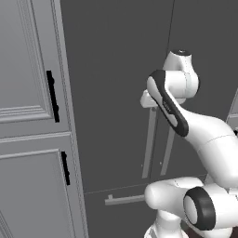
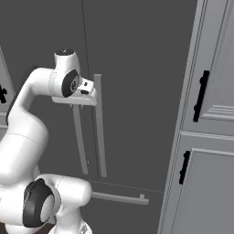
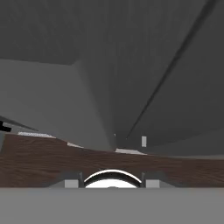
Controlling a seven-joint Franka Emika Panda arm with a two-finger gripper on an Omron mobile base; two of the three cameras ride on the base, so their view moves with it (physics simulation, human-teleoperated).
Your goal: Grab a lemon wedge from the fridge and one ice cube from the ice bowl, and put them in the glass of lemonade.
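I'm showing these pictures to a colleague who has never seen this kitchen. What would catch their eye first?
Most striking is the tall dark grey two-door fridge across the middle of both base views, doors shut, with two long light grey vertical bar handles. The white arm's two-finger gripper sits up against the top of those handles. Panelled grey cabinets with black handles flank the fridge.

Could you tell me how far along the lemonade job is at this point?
Nothing looks done yet. The fridge has both doors closed, with the drawer below them shut too. In hand: the gripper is up at the top of the fridge's vertical bar handles; whether it has closed on one I cannot tell. Left: opening the door, then everything after, from the lemon wedge to the ice cube.
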